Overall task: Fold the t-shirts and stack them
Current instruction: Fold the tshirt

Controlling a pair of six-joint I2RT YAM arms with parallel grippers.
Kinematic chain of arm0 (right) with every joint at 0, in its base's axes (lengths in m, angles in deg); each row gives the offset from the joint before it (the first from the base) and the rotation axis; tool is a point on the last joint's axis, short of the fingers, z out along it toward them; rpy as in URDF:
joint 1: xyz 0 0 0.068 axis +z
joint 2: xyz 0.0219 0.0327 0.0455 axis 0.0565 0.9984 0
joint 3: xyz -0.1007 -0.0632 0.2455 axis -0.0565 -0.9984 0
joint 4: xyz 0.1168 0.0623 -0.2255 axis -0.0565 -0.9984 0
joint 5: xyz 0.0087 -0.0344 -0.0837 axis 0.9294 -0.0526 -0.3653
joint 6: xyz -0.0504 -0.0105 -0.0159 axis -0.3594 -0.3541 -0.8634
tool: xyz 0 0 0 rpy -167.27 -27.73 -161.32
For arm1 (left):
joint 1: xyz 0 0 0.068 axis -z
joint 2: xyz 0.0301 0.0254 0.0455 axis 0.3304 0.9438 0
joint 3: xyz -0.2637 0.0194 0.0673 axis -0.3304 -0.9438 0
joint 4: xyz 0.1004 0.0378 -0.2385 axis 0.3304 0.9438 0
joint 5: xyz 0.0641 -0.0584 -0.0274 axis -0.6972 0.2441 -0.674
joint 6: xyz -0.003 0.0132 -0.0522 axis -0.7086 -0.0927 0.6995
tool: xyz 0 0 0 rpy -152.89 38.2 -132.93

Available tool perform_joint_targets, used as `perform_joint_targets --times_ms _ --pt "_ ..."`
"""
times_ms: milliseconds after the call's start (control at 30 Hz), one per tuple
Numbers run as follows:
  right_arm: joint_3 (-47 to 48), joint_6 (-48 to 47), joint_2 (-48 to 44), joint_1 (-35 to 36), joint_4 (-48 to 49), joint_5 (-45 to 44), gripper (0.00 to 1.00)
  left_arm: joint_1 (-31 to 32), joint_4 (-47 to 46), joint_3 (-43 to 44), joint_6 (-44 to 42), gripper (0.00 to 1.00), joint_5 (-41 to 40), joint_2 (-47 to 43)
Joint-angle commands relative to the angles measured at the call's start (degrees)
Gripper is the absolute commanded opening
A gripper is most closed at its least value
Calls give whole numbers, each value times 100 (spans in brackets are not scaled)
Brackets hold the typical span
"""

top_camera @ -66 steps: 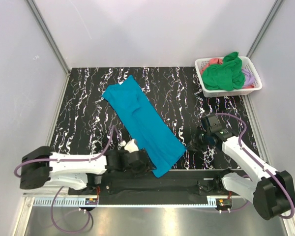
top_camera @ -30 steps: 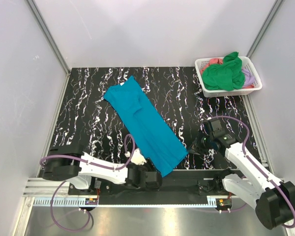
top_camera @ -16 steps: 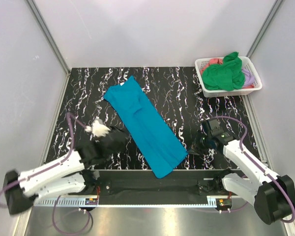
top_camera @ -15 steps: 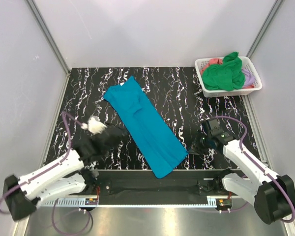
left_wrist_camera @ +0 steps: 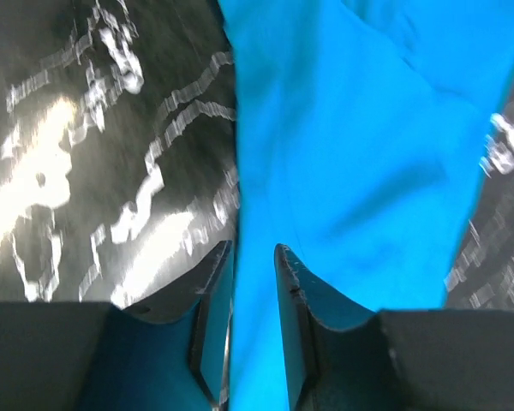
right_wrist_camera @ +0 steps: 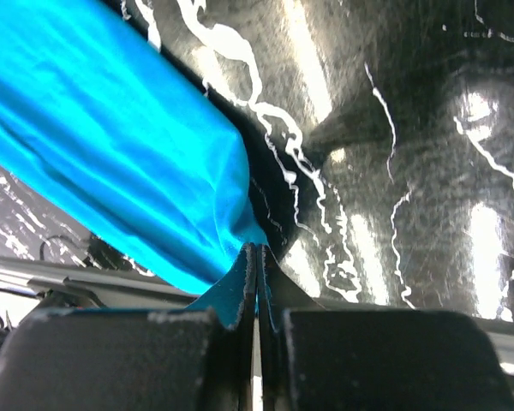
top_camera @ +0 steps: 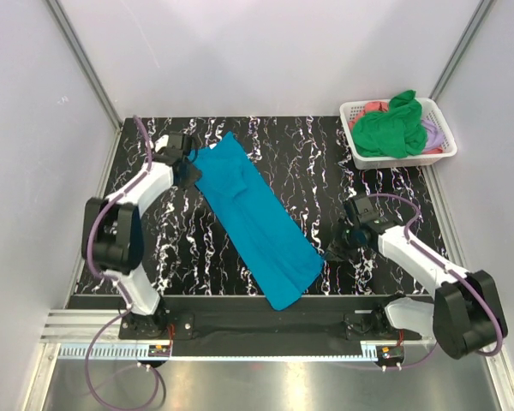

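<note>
A teal-blue t-shirt (top_camera: 253, 218), folded into a long strip, lies diagonally across the black marbled table (top_camera: 154, 248). At the strip's far left corner is my left gripper (top_camera: 188, 164). In the left wrist view its jaws (left_wrist_camera: 253, 253) stand narrowly apart astride the teal cloth's (left_wrist_camera: 351, 128) edge, and cloth shows in the gap. My right gripper (top_camera: 336, 251) sits at the strip's near right corner. It is shut (right_wrist_camera: 257, 248) on a pinch of the teal cloth (right_wrist_camera: 111, 128), which is drawn to a point at its tips. Green (top_camera: 385, 128), coral-pink (top_camera: 373, 107) and lilac (top_camera: 433, 130) t-shirts are heaped in the basket.
The white lattice basket (top_camera: 360, 159) stands at the far right corner of the table. Grey walls and metal posts close in the table on three sides. A black rail (top_camera: 265, 321) with the arm bases runs along the near edge.
My left arm has swung from the near left of the table up to the shirt's far left corner, and its jaws have narrowed. The right arm and the shirt have barely moved.
</note>
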Motion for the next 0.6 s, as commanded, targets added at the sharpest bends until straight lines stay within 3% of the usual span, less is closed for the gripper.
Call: perform_joint_targets --times_ms 0,567 --pt "219 11 279 34 414 -91 0 -312 -155 617 -420 30 514 733" --pt "728 600 1238 34 1240 -65 0 -857 241 3588 -1053 35 1286 3617"
